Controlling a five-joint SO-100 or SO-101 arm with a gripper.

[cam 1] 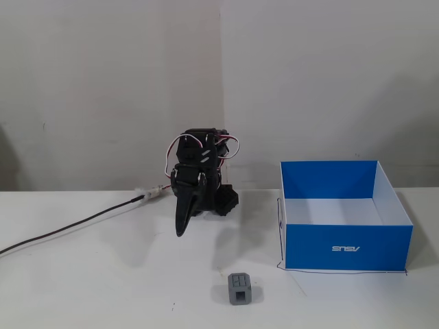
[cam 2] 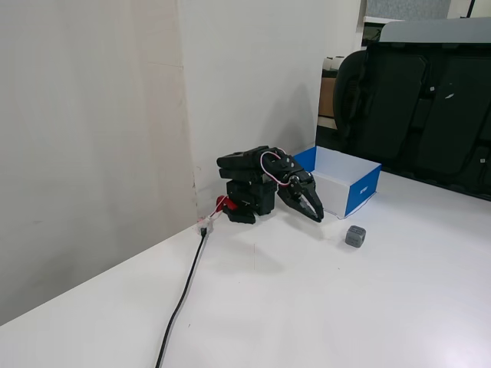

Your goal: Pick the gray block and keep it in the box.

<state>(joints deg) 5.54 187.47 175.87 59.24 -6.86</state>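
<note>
The gray block [cam 1: 239, 288] sits on the white table near its front edge; it also shows in the other fixed view [cam 2: 355, 236]. The blue box [cam 1: 346, 248] with a white inside and an upside-down ASUS logo stands to the block's right and is empty; in the other fixed view it [cam 2: 360, 192] stands behind the arm. My black gripper [cam 1: 181, 231] hangs folded by the arm's base, tip pointing down, well left of and behind the block. Its jaws look shut and empty [cam 2: 317, 217].
A black cable [cam 1: 68, 229] runs left from the arm's base across the table. Walls stand close behind the arm. A large black panelled object with a gray top stands beyond the table's far side.
</note>
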